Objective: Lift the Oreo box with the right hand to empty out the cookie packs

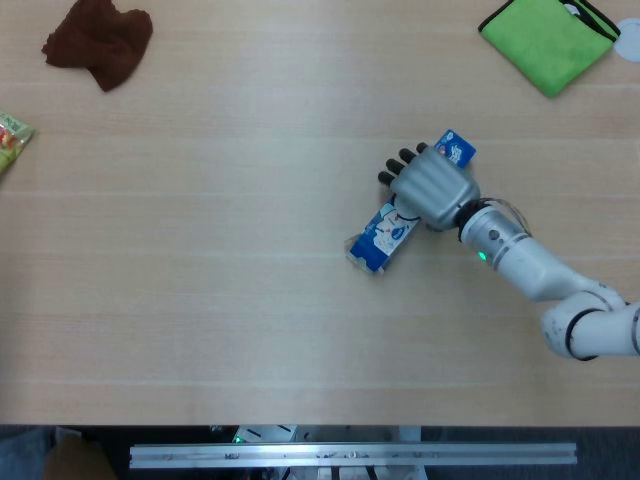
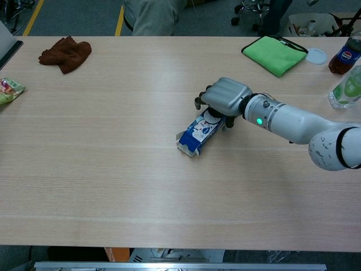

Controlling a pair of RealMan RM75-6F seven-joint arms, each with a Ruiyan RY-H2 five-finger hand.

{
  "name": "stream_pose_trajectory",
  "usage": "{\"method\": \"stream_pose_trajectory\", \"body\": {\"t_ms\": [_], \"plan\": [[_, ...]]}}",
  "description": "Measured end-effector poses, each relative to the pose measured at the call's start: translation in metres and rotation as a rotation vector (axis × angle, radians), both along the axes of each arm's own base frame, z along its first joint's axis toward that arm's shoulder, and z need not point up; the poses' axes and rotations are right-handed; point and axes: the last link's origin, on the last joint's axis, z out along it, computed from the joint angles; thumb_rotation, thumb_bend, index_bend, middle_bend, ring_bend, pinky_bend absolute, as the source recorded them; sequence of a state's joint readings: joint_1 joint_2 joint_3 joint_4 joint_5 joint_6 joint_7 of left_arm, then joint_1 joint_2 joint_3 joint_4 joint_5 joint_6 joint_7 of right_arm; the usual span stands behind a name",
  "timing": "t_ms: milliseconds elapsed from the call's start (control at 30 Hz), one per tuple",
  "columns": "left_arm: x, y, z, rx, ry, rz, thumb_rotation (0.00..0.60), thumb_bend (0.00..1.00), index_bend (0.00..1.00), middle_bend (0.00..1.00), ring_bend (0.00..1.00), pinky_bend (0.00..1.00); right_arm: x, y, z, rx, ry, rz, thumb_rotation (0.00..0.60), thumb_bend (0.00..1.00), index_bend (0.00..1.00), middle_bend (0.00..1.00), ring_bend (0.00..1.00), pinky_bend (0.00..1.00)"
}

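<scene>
The blue Oreo box (image 1: 385, 235) (image 2: 197, 132) lies flat and diagonal on the table, its opened end toward the near left. My right hand (image 1: 432, 185) (image 2: 225, 96) sits over the box's middle and upper part. The open fingers reach over the far long side, and the thumb comes down on the near side, but the hand does not yet grip the box. The box's far end (image 1: 455, 150) pokes out behind the hand. No cookie packs show outside the box. My left hand is in neither view.
A brown cloth (image 1: 98, 40) (image 2: 66, 53) lies far left, and a snack packet (image 1: 10, 140) (image 2: 8, 89) sits at the left edge. At the far right are a green cloth (image 1: 548, 40) (image 2: 275, 53), a white lid (image 2: 317, 55) and two bottles (image 2: 347, 84).
</scene>
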State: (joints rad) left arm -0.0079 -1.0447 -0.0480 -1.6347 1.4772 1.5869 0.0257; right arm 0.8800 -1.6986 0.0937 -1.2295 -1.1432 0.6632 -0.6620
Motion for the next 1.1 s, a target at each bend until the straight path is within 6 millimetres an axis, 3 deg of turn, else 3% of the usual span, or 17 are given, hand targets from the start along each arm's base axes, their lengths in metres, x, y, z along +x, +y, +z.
{"method": "stream_pose_trajectory", "body": {"t_ms": [133,267,500,800,1100], "plan": [[-0.002,-0.001,0.001,0.002,-0.001,0.005,0.6,0.26,0.26,0.26,0.26,0.32,0.0,-0.002,-0.006,-0.012,0.016,0.01,0.6,0.14,0.29,0.31,0.26,0.32],[-0.004,-0.001,0.001,-0.002,0.0,0.012,0.6,0.26,0.26,0.26,0.26,0.32,0.001,-0.005,-0.008,-0.045,0.026,0.038,0.6,0.18,0.41,0.39,0.36,0.36],[-0.005,0.0,0.001,0.001,-0.002,0.014,0.6,0.26,0.26,0.26,0.26,0.32,0.006,-0.01,-0.004,-0.079,0.022,0.09,0.6,0.18,0.45,0.41,0.41,0.37],[-0.005,0.003,-0.002,-0.007,-0.01,0.009,0.6,0.26,0.26,0.26,0.26,0.32,0.032,-0.023,0.031,-0.133,0.015,0.212,0.6,0.18,0.45,0.41,0.41,0.37],[-0.004,0.005,-0.009,-0.019,-0.02,0.004,0.6,0.26,0.26,0.26,0.26,0.32,0.066,-0.041,0.077,-0.217,0.177,0.447,0.6,0.18,0.45,0.41,0.41,0.37]]}}
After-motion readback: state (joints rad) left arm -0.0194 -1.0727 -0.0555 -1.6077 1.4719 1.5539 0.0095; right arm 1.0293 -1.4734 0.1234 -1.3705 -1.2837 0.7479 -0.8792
